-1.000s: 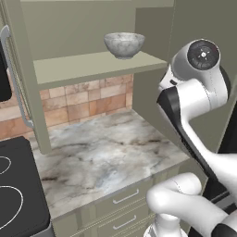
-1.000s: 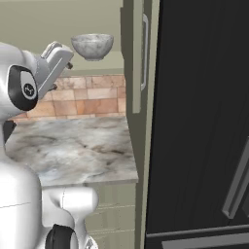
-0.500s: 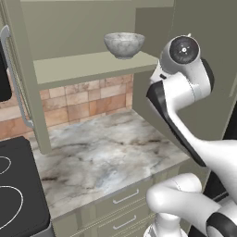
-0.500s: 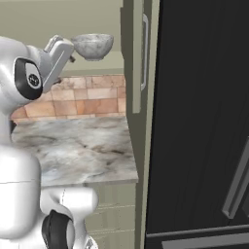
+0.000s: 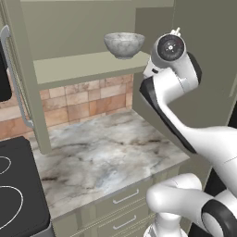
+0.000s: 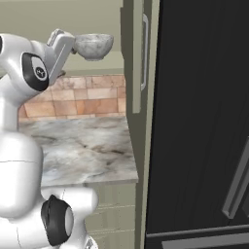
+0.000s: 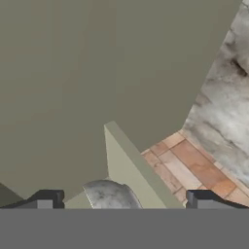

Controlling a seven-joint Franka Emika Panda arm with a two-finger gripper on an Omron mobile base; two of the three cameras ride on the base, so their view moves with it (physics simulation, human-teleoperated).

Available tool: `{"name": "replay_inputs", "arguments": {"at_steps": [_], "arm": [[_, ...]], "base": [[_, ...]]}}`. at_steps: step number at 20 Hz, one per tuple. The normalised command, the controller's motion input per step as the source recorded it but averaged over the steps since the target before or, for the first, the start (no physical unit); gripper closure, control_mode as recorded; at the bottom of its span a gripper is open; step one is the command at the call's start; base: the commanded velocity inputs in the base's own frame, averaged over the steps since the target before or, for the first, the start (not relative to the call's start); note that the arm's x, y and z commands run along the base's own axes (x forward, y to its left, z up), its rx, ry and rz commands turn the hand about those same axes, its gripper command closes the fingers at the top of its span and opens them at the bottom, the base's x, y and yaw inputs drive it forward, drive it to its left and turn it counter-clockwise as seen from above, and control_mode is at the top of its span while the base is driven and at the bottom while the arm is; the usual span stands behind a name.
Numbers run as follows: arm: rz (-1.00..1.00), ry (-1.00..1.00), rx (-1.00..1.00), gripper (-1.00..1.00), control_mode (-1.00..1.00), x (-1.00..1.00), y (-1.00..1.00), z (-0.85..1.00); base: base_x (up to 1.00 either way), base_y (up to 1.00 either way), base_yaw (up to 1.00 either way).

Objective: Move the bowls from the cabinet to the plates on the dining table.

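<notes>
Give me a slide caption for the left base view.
Grey stone-like bowl on the open cabinet's shelf, white arm raised beside it above the marble worktop.

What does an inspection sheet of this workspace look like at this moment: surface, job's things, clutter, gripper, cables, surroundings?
Surface: grey-veined marble worktop under the cabinet, bare.
Job's things: mottled grey stone-like bowl upright on the shelf of the open sage-green wall cabinet, near the shelf's right end; cream bowl, plates and dining table nothing seen.
Clutter: nothing seen.
Gripper: gripper open, raised at shelf height beside the bowl, fingertips either side of the bowl in the hand view; no grasp yet.
Cables: nothing seen.
Surroundings: terracotta brick-tile backsplash, black stove top at left, green drawer fronts below, tall black appliance at right.
</notes>
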Motion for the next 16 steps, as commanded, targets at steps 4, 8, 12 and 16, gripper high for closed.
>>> {"name": "replay_inputs", "arguments": {"at_steps": [4, 8, 12, 16], "arm": [[0.04, 0.00, -0.06, -1.00, -1.00, 0.22, 0.00, 0.19], [0.03, 0.00, 0.00, -1.00, -1.00, 0.18, 0.00, 0.13], [0.03, 0.00, 0.00, -1.00, -1.00, 0.20, 0.00, 0.18], [0.04, 0.00, 0.00, -1.00, -1.00, 0.28, 0.00, 0.12]], "base": [[0.00, 0.00, 0.00], [0.00, 0.00, 0.00], [0.00, 0.00, 0.00], [0.00, 0.00, 0.00]]}}
